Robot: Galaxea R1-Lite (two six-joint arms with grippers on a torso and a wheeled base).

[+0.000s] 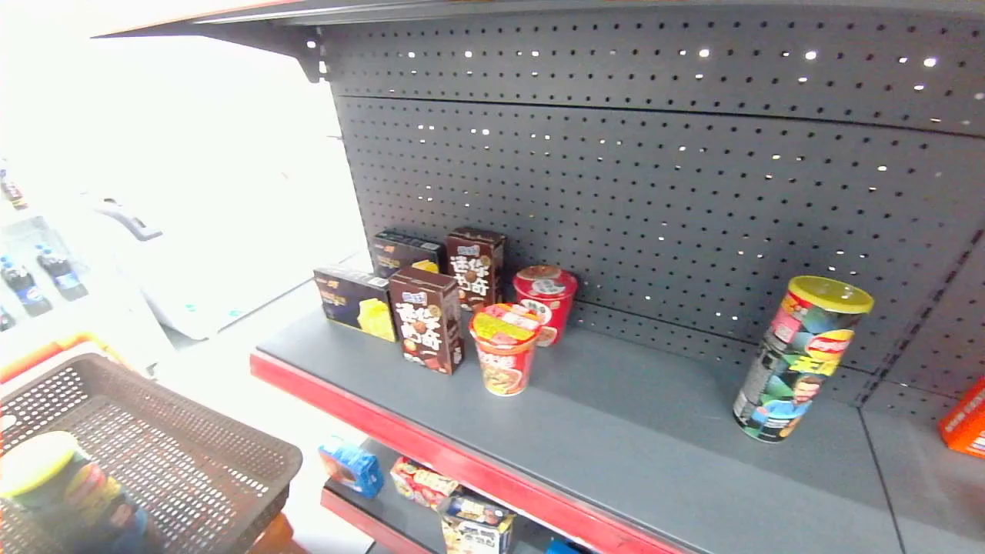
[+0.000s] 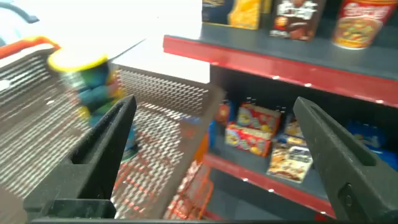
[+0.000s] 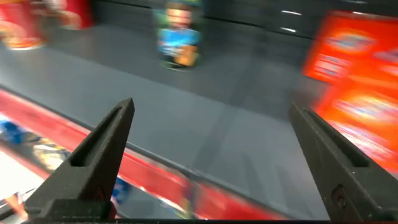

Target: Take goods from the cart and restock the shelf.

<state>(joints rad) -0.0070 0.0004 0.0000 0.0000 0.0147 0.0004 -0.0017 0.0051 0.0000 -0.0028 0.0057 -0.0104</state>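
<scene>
- Fingers spread wide, nothing held: left gripper point(image 2: 214, 102) facing the basket point(image 2: 168, 93); right gripper point(image 3: 211, 107) facing the shelf point(image 3: 186, 124).
- Blurred: basket can point(image 2: 93, 87), standing in the basket just beyond the left fingers.
- Blurred, cut off at frame edge: orange box point(image 3: 354, 81).
- Upright shelf can point(image 1: 800, 358) stood well apart from front cup point(image 1: 504, 350); bare shelf between.

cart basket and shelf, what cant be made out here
Canister in the cart basket: head view, base cut off by the bottom edge; label blurred in left wrist view.
Orange box: head view, cut off by the right edge; print blurred in right wrist view.
Lower-shelf packs: head view, partly hidden by the red shelf lip.
</scene>
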